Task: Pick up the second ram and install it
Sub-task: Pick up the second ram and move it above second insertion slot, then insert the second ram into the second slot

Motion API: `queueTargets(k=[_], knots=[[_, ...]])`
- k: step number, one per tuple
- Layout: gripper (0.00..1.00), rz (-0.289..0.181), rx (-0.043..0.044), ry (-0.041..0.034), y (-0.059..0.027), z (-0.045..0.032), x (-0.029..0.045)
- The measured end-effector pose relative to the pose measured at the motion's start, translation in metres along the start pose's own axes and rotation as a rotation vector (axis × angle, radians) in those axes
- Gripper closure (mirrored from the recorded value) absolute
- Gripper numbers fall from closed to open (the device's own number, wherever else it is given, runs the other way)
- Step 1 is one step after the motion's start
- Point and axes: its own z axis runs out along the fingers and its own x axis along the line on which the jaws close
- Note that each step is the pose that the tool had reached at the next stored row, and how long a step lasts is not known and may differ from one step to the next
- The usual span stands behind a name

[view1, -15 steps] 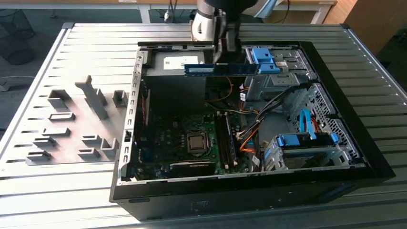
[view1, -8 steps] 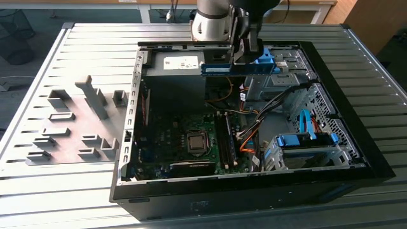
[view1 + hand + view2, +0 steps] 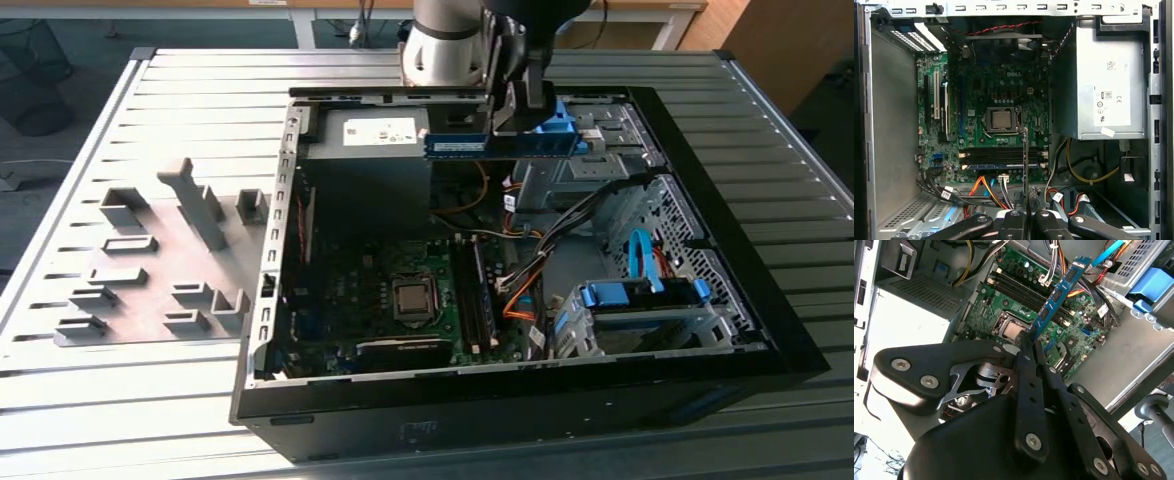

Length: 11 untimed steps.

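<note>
My gripper (image 3: 525, 122) is shut on the second ram (image 3: 501, 146), a long blue-green stick held level above the back part of the open computer case (image 3: 747, 330). In the second wrist view the ram (image 3: 1061, 290) sticks out from the shut gripper (image 3: 1030, 342) over the motherboard (image 3: 1004, 305). In the first wrist view the ram (image 3: 1025, 160) shows edge-on, rising from the gripper (image 3: 1025, 214) and crossing the memory slots (image 3: 1001, 156). One slot there seems to hold a stick. In the exterior view the memory slots (image 3: 474, 300) lie well below the ram.
A grey power supply (image 3: 367, 130) sits at the case's back, next to the held ram. Orange and black cables (image 3: 523, 285) run beside the slots. Blue drive latches (image 3: 641, 295) sit on the exterior view's right. Grey bracket blocks (image 3: 160, 270) stand on the table outside the case.
</note>
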Motion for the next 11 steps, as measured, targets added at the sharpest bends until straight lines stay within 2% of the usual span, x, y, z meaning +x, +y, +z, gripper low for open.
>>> queueTargets(k=[11], knots=[[0.86, 0.0, 0.0001, -0.0001, -0.0026, 0.0, -0.0001]])
